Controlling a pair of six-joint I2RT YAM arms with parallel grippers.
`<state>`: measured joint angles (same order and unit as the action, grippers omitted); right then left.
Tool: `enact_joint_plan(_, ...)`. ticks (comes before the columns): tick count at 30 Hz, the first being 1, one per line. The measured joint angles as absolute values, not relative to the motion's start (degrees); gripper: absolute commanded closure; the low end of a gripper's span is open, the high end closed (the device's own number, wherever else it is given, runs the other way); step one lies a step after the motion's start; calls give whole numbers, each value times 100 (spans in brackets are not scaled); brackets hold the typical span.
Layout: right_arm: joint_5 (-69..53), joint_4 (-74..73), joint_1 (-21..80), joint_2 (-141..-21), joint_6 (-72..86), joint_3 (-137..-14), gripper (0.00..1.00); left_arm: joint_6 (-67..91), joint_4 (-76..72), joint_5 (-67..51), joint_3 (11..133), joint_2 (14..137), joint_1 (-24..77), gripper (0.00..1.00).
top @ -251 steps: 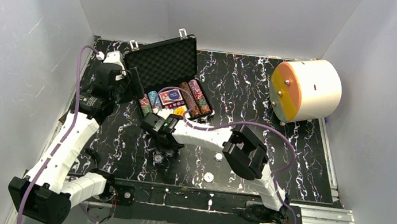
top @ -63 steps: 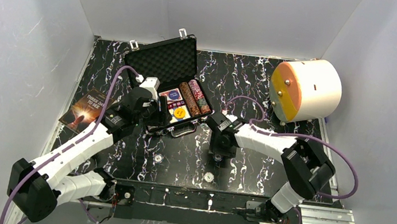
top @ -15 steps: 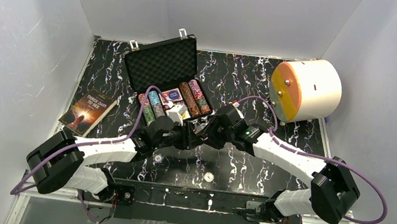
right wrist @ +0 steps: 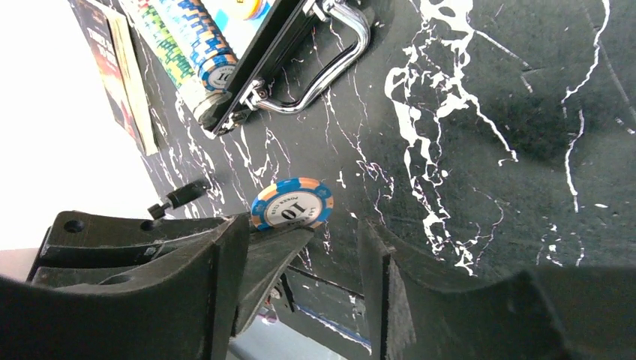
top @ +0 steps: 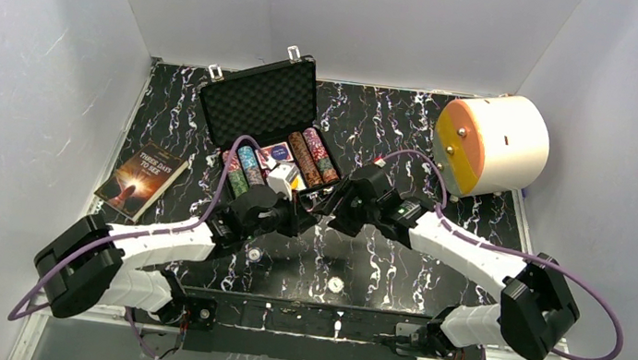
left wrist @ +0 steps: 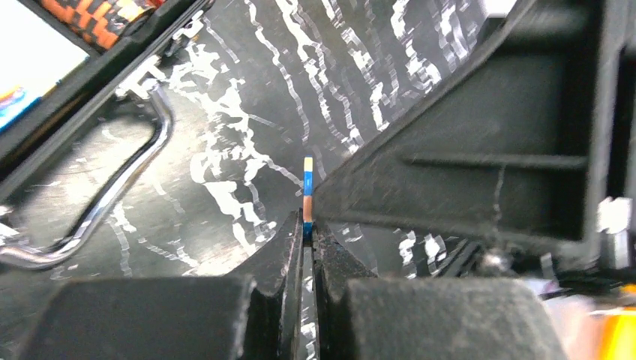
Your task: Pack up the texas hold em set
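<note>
Top view: shows the left hand (top: 297,212) and right hand (top: 327,209) tip to tip above the bench (top: 413,146), just in front of the open case (top: 260,107). Reads as a handover, staged beside the case for a short carry to the chip rows (top: 311,154). Cannot make out the passed piece here. Also shows a loose white disc (top: 335,285) on the bench, nearer the bases.

Left wrist: finds the chip (left wrist: 307,187) edge-on, pinched by its lower rim between the almost-closed fingertips of the left hand (left wrist: 307,232), most of it standing proud, presumably to offer a free edge. Puts a finger (left wrist: 465,172) of the right hand just beside the chip; contact impossible to tell. Case handle (left wrist: 112,202) off to the left.

Right wrist: shows the chip (right wrist: 292,204) face-on, blue and orange, marked 10, inside the wide-open gap of the right hand (right wrist: 304,236), nearer one finger and apart from the other. Grips nothing, by the look of it. Direction of the pass: right hand to left.
</note>
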<state>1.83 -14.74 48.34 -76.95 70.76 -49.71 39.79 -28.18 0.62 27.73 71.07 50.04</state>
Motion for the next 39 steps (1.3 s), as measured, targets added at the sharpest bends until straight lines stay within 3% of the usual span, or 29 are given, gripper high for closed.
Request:
enact_joint_plan(10,305,-1472,4344,-6768,6479,-4969,34,1455,213,624,4541,6947,4792,100)
enact_joint_plan(18,327,-1354,4270,-6547,6316,-4569,34,-589,2307,701,5990,7634,4045,100)
enact_joint_plan(28,276,-1345,4244,-6495,6265,-4399,34,-2049,3468,344,6265,8444,3441,100)
enact_joint_plan(39,237,-1308,4244,-6484,6263,-4285,34,-2408,3651,307,6484,9133,3422,100)
